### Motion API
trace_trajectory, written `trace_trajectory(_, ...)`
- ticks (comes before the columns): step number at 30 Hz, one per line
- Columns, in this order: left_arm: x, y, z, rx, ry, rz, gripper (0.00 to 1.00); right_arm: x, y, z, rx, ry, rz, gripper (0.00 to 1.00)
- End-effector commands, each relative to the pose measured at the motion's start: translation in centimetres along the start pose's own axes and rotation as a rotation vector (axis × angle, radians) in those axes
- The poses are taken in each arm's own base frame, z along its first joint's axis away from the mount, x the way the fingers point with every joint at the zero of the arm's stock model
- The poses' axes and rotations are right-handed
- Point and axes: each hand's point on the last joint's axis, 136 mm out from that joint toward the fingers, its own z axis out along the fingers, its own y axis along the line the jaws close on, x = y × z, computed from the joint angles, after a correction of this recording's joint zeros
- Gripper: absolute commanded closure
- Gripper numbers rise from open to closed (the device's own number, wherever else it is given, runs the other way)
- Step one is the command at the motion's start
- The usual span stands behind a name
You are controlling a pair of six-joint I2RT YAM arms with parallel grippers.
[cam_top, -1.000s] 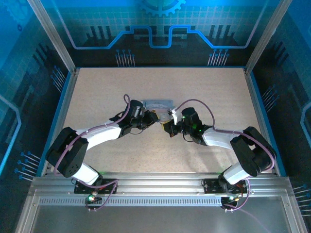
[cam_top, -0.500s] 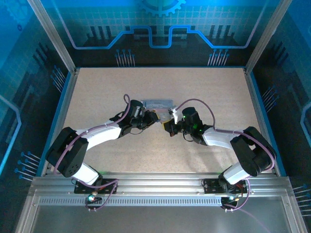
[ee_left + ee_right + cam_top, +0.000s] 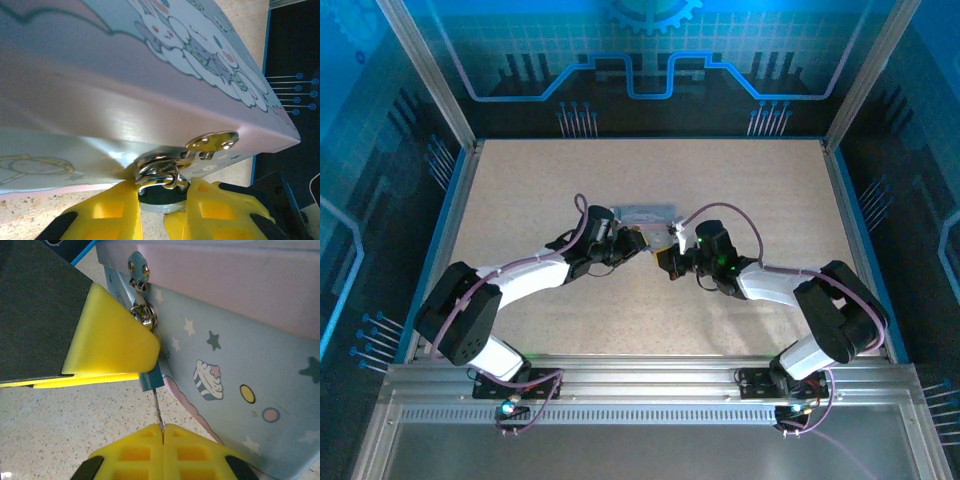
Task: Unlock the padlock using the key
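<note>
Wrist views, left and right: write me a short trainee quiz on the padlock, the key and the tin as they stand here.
1. True or false: the left gripper clamps the small dark padlock, whose shackle passes through the silver hasp of the pale lavender-grey cartoon tin box.
2. The right gripper is shut on: A) the thin grey metal key; B) the silver hasp; C) nothing.
3. Fill in: the key's free end points up at the ____.

Key: 1 true; 2 A; 3 padlock.
</note>
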Motion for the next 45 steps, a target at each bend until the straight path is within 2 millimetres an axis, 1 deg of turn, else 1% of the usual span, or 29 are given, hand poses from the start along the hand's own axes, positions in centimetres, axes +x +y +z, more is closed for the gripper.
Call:
trace_trajectory(1,-0.5,-2.6,-0.3,0.083,-0.015,0.03,0.91,-2.0,0.2,0.1,-0.016,-0.067,-0.018,1.0)
trace_trajectory(9,-0.5,-2.5,-0.4,0.081,-0.017,0.027,0.91,-1.9,0.2,0.4,-0.019,-0.075,-0.021,1.0)
trace_trajectory(20,-0.4,-2.3,-0.3,0.078,-0.017,0.026,0.92,-2.6,0.6,0.7,-0.027,-0.102,-0.027,1.0)
trace_trajectory(30,-0.5,-2.4,-0.3,0.084,-0.023,0.022,0.92,-2.8,1.0,1.0,-0.038,-0.109,-0.024,1.0)
trace_trajectory(45,-0.3,-2.3,-0.1,0.085,-0.016,0.017,0.92,-3.9,1.8,1.5,-0.063,-0.136,-0.024,1.0)
